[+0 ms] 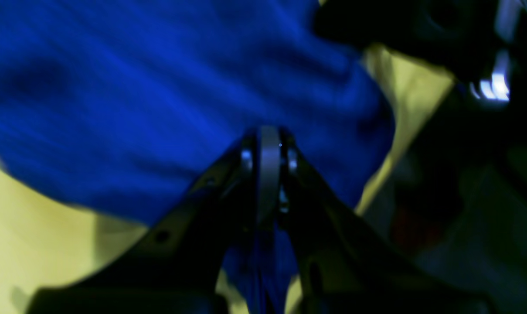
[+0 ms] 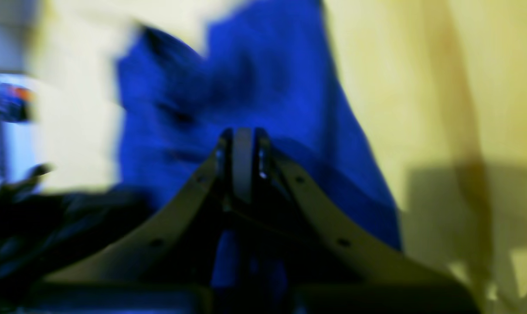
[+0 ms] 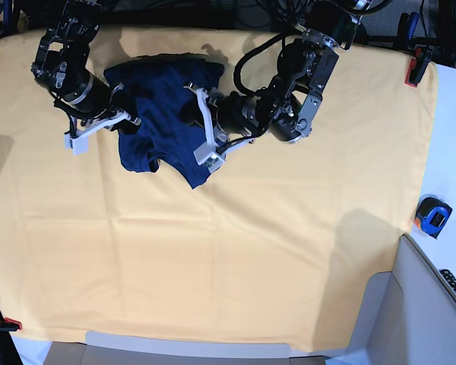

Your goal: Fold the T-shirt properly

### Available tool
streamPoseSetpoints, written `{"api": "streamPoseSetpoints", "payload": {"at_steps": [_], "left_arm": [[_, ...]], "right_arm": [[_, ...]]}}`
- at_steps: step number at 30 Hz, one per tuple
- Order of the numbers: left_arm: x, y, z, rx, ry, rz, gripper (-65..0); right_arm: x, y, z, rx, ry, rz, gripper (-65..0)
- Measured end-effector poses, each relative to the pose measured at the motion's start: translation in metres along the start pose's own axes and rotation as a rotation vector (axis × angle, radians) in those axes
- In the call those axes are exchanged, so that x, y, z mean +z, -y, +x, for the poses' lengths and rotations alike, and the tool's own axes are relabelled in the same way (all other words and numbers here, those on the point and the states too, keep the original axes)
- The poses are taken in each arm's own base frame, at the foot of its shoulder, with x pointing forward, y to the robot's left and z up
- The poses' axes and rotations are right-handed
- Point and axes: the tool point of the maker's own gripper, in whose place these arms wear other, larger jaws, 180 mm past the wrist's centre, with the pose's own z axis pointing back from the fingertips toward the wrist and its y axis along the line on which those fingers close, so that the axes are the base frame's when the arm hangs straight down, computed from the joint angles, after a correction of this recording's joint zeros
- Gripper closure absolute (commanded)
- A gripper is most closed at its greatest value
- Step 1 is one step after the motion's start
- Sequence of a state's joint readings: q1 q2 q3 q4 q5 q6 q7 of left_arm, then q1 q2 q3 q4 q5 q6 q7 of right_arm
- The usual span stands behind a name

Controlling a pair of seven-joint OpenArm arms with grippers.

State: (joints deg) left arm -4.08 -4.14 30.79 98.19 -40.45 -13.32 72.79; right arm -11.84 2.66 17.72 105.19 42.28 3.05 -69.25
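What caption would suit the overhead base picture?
Two robot grippers hover above a bunched navy T-shirt on a yellow tablecloth.

The left hand (image 1: 270, 150) has its jaws pressed together, with nothing between the fingers and blue fabric of the T-shirt (image 1: 158, 100) lying below them. The rest of the shirt spreads ahead and to the hand's left, blurred. Yellow cloth (image 1: 32, 235) covers the bench beneath and shows on both sides.
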Motion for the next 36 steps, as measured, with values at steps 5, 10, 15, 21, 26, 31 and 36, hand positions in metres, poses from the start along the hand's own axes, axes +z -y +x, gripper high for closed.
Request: {"api": "streamPoseSetpoints", "payload": {"at_steps": [5,10,15,21,26,31,36], "left_arm": [[-0.001,-0.003,-0.020,0.026,-0.052,0.006,-0.4],[0.000,-0.006,-0.029,0.028,-0.071,0.011,-0.4],[0.012,-0.006,-0.034,0.003,-0.065,0.030,-0.4],[0.031,0.017,-0.016,-0.078,0.019,0.010,-0.4],[0.031,0.015,-0.033,-0.054,-0.012,0.023,-0.5],[0.036,0.008,-0.045,-0.054,-0.029,0.030,-0.5],[0.071,-0.034,-0.065,-0.007,-0.010,0.174,-0.5]], "right_arm": [[-0.004,0.016,-0.006,0.012,-0.021,-0.062,0.0],[-0.003,0.027,0.000,0.040,-0.007,-0.127,0.0],[-0.001,0.034,0.008,0.038,0.012,-0.158,0.0],[0.008,0.047,0.019,-0.023,0.062,-0.187,0.0],[0.008,0.044,0.029,-0.014,0.080,-0.186,0.0],[0.011,0.042,0.048,-0.002,0.117,-0.188,0.0],[0.053,0.085,0.084,-0.030,0.240,-0.301,0.0]]}}
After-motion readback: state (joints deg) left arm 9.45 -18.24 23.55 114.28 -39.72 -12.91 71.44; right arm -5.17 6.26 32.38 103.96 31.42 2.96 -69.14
